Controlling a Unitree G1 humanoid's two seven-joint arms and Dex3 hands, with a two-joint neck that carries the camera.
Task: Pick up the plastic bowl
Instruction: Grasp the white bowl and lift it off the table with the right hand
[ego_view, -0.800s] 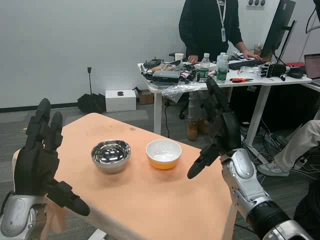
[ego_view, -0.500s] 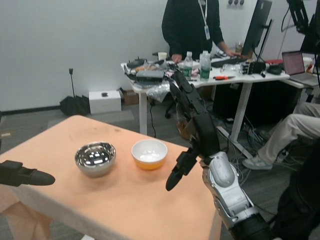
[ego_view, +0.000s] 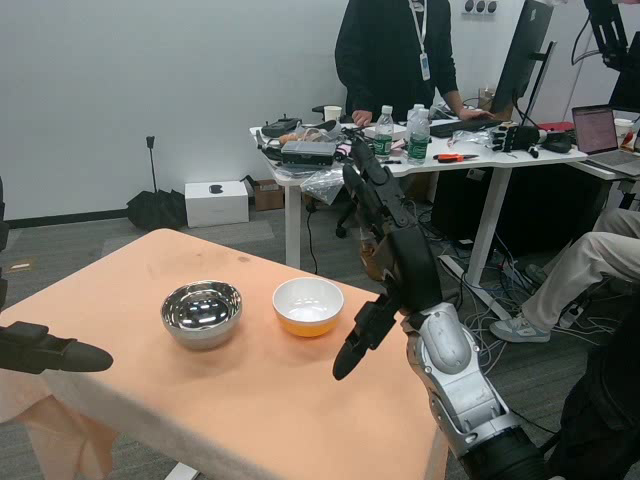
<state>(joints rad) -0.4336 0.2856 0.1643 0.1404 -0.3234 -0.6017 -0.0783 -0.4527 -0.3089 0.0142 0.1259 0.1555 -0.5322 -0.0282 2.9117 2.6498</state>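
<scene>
Plastic bowl: round, white-and-orange, glossy

plastic bowl on table | metal bowl just left | right hand right

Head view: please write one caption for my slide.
Open right hand raised beside the plastic bowl, steel bowl at its left.

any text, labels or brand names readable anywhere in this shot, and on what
None can be read.
White box on the floor: a dark mark, too small to read.
Water bottles on the far desk: labels blurred.
Badge on the standing person's lanyard: blurred.
Laptop screen: unreadable.
Plastic bowl and metal bowl: no markings visible.
</scene>
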